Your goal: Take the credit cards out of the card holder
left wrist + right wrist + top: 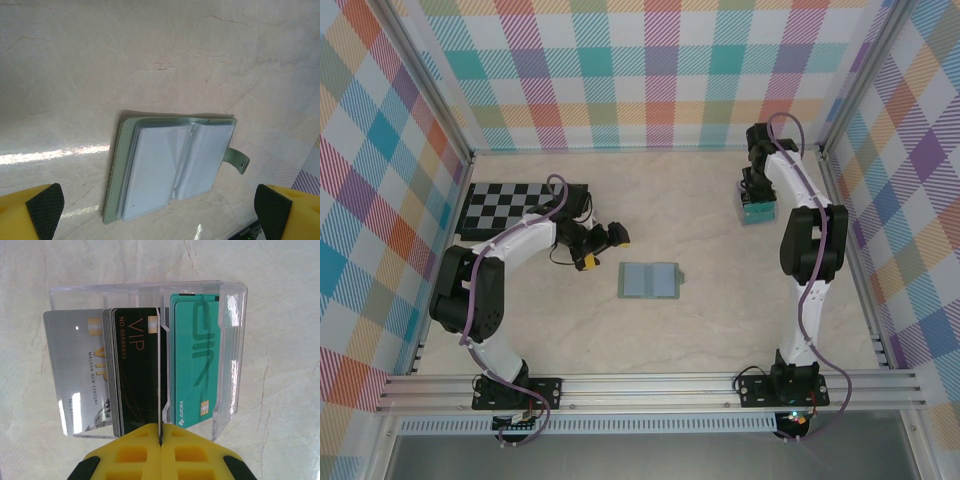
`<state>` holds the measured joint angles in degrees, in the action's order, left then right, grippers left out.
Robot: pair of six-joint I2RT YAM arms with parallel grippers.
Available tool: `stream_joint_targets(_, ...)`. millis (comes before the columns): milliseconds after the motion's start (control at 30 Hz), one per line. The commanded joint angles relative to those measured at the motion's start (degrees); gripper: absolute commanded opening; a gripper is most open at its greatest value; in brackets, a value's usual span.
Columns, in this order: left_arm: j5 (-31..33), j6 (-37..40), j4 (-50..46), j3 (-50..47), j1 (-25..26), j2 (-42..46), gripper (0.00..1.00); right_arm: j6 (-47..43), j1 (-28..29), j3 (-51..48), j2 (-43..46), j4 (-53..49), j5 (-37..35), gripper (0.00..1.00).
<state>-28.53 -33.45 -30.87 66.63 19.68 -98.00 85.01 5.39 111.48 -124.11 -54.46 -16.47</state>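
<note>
The flat sage-green card holder (649, 280) lies open in the middle. The left gripper (604, 248), wide open and empty, is just left of it. Drop softly and pinch inside one pocket (not the cover).

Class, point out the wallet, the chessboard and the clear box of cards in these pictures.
wallet (155, 170), left wrist view, on its open left inner pocket.
chessboard (505, 208), top external view, on its bare left half.
clear box (231, 355), right wrist view, on its right wall.
</note>
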Motion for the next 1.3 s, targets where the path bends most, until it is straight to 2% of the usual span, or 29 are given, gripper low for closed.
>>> stream_joint_targets(0,-1.1,-0.6,0.9,-0.4,-0.7,-0.3,1.0,-1.3,-0.4,1.3,-2.0,0.0,0.5,0.0)
stream_joint_targets(200,-1.0,-0.6,0.9,-0.7,-0.7,-0.1,1.0,-2.7,-0.5,2.2,-2.9,1.0,1.9,0.02)
stream_joint_targets(300,-1.0,-0.5,0.8,-0.8,-0.7,0.0,1.0,-3.8,-0.6,2.2,-2.8,1.6,2.0,0.19)
stream_joint_targets(367,-1.0,-0.6,0.9,-0.8,-0.7,0.0,1.0,-4.9,-0.6,2.2,-2.7,2.4,2.4,0.24)
stream_joint_targets(700,-0.5,-0.6,0.5,-0.8,-0.7,0.4,1.0,-14.3,-0.8,2.4,-0.8,7.8,7.0,0.29)
stream_joint_targets(867,0.3,-0.9,0.3,-1.6,-0.7,1.6,1.0,-21.9,-0.5,-3.4,5.7,8.8,9.8,0.35)
stream_joint_targets(933,-0.4,-1.5,1.3,-2.6,-0.7,2.1,1.0,-27.9,-0.2,-7.6,9.8,9.6,13.0,0.47)
stream_joint_targets(1033,-1.2,-2.4,2.4,-3.8,-0.5,2.9,0.99,-37.4,1.0,-13.3,16.3,9.4,17.1,0.58)
stream_joint_targets(1167,-0.7,-2.6,4.1,-5.5,0.6,3.6,0.95,-44.7,3.0,-22.9,24.8,10.3,22.6,0.65)
stream_joint_targets(1267,-0.5,-3.4,6.3,-7.2,1.9,4.1,0.9,-47.3,5.6,-29.8,30.5,11.5,26.6,0.67)
